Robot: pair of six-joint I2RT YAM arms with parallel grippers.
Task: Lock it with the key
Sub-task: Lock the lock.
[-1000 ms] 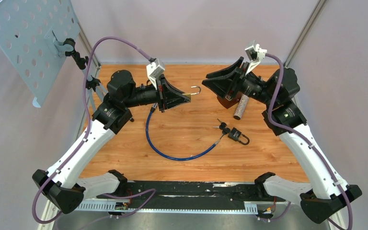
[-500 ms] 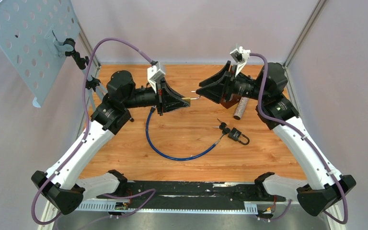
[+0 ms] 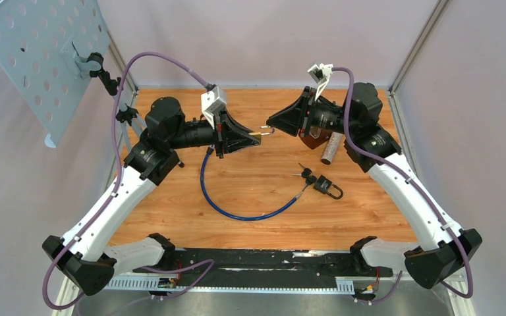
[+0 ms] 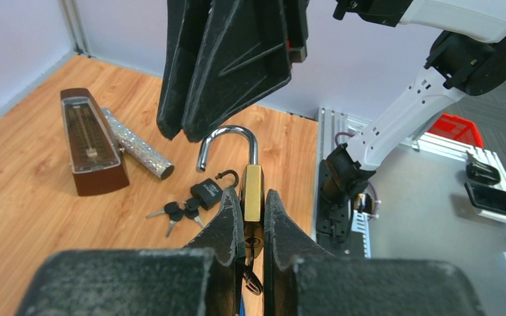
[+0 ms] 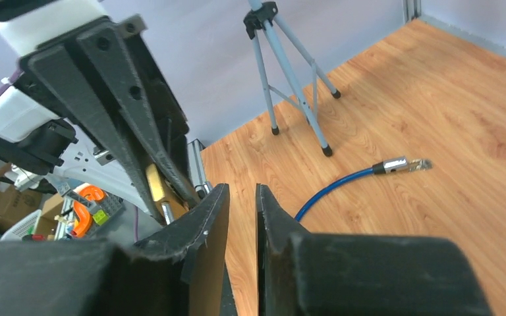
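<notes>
Top view: your left fingers pinch a brass padlock, held in the air over the tabletop, toward 12 o'clock of its centre. The right fingers come in from 3 o'clock, tips just beside the shackle; I can't tell whether they touch. A small black padlock with keys lies at 4 o'clock of centre, touching the end of a blue cable.

Left wrist view: the fingers are clamped on the flat sides of the brass body. The shackle stands swung open at 12 o'clock, its free end hanging at 10 o'clock. The right tips sit right above that free end. Something dark hangs under the body, maybe a key, but it's too hidden to say. A metronome and a glitter tube lie side by side at 9 o'clock.

Right wrist view: the right fingers are nearly together, with a thin gap and nothing in it. The brass body shows at 9 o'clock between the left fingers. A tripod stands at 12 o'clock.

Handling, as a judgement: the padlock is rigid, dense for its size and made of smooth metal, so it could twist or slip in the pinch if you push off-axis. Keep the hold on the flat body faces. Press on the shackle crown, straight toward the body. Any key is thin and small, so take it by the bow.
</notes>
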